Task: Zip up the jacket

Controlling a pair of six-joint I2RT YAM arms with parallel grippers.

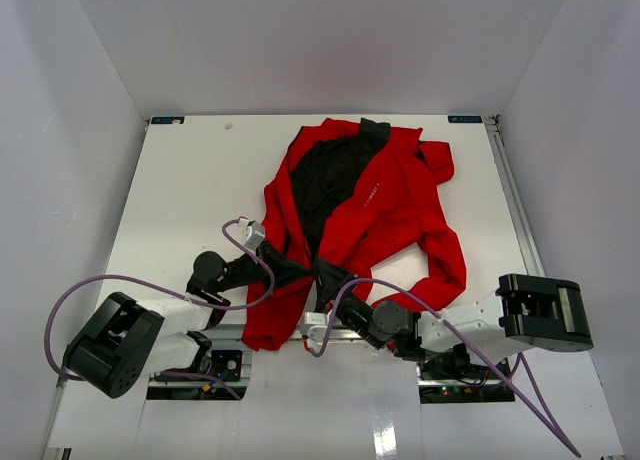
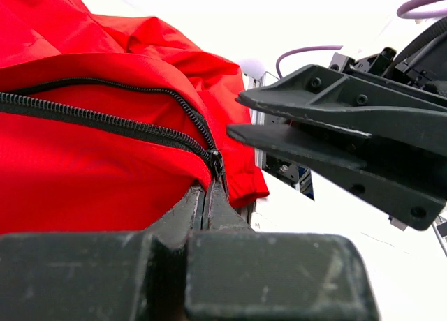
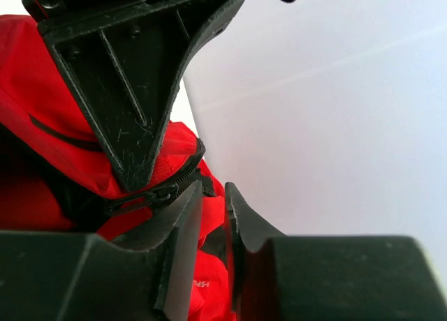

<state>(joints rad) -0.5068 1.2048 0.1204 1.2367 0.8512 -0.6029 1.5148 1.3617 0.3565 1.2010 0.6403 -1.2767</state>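
Note:
The red jacket (image 1: 385, 215) lies open on the white table (image 1: 190, 180), its black lining (image 1: 325, 175) showing. My left gripper (image 1: 296, 270) is shut on the jacket's bottom hem, right at the lower end of the black zipper (image 2: 140, 129); its closed tips (image 2: 208, 188) sit just below the slider (image 2: 217, 160). My right gripper (image 1: 322, 272) is close beside it, jaws a narrow gap apart and holding nothing. In the right wrist view, the right gripper (image 3: 213, 192) has the slider (image 3: 150, 195) just left of its left finger. The left gripper's finger (image 3: 126, 77) fills the top.
Purple cables (image 1: 100, 290) loop from both arms at the near edge. A metal rail (image 1: 230, 332) runs along the table front under the jacket's hem. White walls enclose the table. A red sleeve (image 1: 445, 270) curls toward the right arm.

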